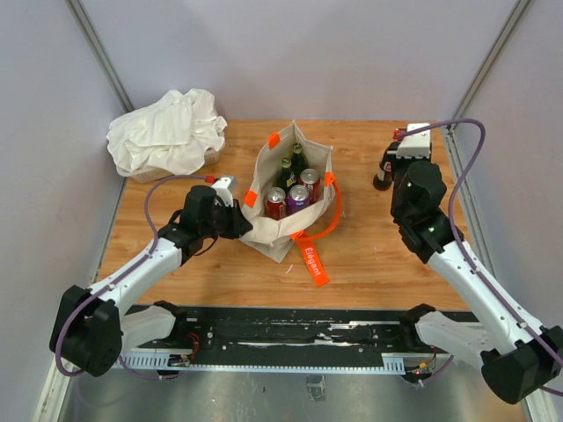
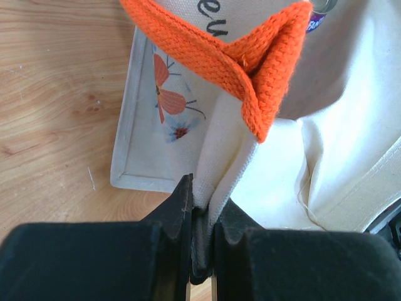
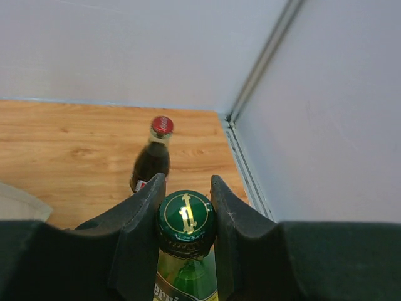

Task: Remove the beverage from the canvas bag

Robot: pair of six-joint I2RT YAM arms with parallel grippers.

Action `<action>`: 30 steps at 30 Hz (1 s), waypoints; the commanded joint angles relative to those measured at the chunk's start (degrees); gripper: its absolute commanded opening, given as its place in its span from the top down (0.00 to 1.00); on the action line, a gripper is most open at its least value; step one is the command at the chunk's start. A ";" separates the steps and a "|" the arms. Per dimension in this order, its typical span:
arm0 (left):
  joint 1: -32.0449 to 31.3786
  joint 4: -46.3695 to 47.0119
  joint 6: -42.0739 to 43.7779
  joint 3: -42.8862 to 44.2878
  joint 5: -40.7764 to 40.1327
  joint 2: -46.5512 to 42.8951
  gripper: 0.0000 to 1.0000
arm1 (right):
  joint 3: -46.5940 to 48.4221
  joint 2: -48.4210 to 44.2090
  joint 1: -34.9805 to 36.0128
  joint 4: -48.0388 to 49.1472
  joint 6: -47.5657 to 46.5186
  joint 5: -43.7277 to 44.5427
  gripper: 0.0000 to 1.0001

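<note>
The cream canvas bag (image 1: 280, 230) with orange handles (image 1: 331, 211) stands open at the table's middle. It holds two dark bottles (image 1: 288, 170) and three cans (image 1: 298, 197). My left gripper (image 1: 239, 221) is shut on the bag's near-left rim; in the left wrist view the fingers (image 2: 182, 210) pinch the folded canvas (image 2: 219, 157) below an orange handle (image 2: 238, 50). My right gripper (image 1: 412, 151) is at the far right, shut on the cap of a green glass bottle (image 3: 185, 216). That bottle is hidden under the wrist in the top view.
A dark bottle with a red cap (image 1: 384, 169) stands just left of my right gripper and shows beyond the fingers in the right wrist view (image 3: 152, 162). A white cloth heap (image 1: 167, 132) lies at the far left. Walls close the right and back edges.
</note>
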 commanded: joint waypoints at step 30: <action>-0.64 -4.22 0.21 -0.43 -3.66 4.14 1.00 | -15.41 14.96 -22.64 29.47 20.97 -25.83 0.99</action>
